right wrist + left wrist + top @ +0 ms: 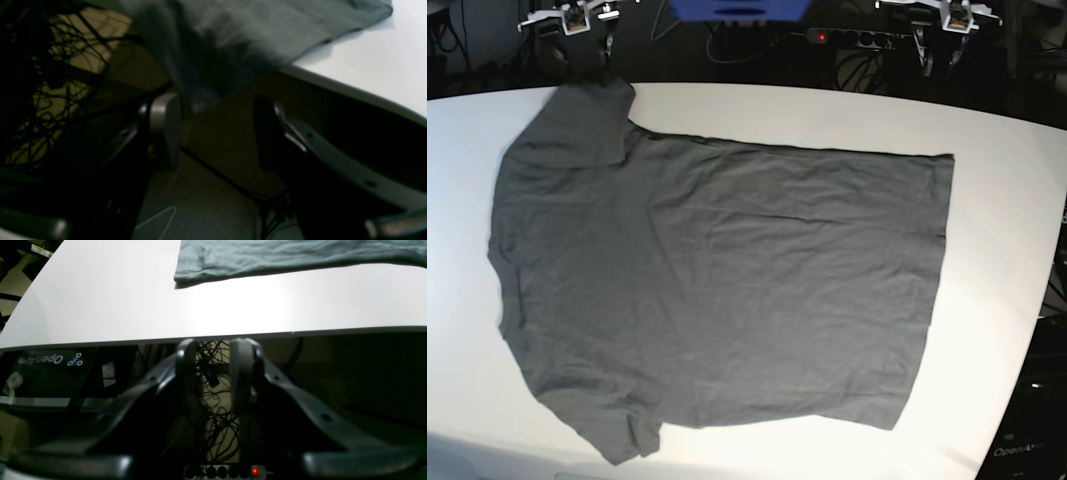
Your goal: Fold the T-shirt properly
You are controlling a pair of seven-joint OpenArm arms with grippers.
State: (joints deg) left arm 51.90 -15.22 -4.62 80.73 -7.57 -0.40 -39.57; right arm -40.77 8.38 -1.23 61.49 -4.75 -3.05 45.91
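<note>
T-shirt (233, 36) blurred in the right wrist view — edges cut off
</note>
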